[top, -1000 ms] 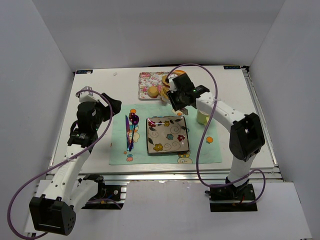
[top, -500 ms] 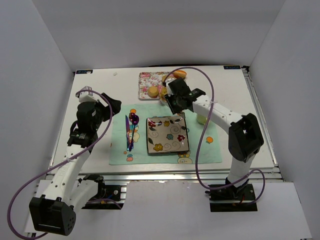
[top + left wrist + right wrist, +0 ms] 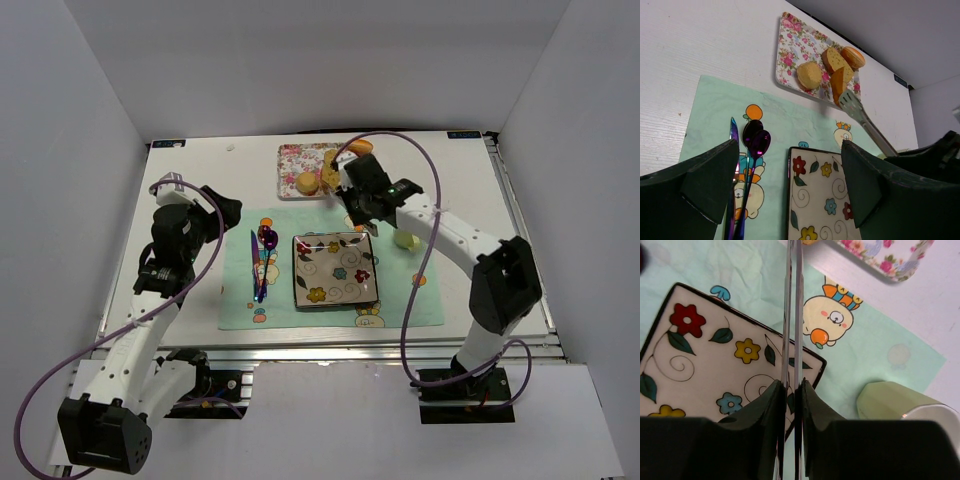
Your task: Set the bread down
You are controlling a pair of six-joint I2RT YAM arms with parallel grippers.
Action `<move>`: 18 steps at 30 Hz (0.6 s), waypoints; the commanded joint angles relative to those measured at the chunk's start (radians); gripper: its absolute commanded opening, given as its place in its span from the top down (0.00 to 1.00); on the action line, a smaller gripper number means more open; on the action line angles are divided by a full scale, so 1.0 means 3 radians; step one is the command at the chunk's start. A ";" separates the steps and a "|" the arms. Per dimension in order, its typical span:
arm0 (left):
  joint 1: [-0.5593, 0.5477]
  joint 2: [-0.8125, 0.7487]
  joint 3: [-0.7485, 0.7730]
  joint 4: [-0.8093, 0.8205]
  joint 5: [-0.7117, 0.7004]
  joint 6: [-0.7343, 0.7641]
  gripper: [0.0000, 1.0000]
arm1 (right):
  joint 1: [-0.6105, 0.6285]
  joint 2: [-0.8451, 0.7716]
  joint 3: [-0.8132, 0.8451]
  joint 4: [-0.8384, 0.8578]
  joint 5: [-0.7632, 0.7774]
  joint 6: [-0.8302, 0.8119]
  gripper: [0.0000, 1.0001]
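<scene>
The right pincer point(image 3: 791, 390) is clamped on the tongs point(image 3: 852, 100), whose blades are squeezed almost together. The left pincer point(image 3: 790, 150) is spread wide and empty. The tongs' tip is seen at the near end of the bread point(image 3: 841, 82), on the tray point(image 3: 790, 45) beyond the plate point(image 3: 815, 200). Whether it is gripped cannot be told. With only an end bite, the slice could be tipped over or dropped short of the plate. It is propped on edge, its long axis judged near-to-far.

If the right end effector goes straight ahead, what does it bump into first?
Probably the bread slice on the flowery tray: the tongs in the right end effector end right beside it.
</scene>
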 commanded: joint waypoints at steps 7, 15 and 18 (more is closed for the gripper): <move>-0.0008 -0.0067 0.0002 0.0071 0.0004 -0.0018 0.07 | -0.0039 -0.0934 -0.0485 0.0541 -0.0349 -0.0515 1.00; -0.0009 -0.0072 -0.0059 0.0183 0.0045 -0.0069 0.08 | -0.0039 -0.1849 -0.1120 -0.0363 -0.1341 -0.1982 1.00; -0.0009 -0.0082 -0.0100 0.0224 0.0055 -0.0080 0.08 | -0.0039 -0.2120 -0.1329 -0.0747 -0.1475 -0.2387 1.00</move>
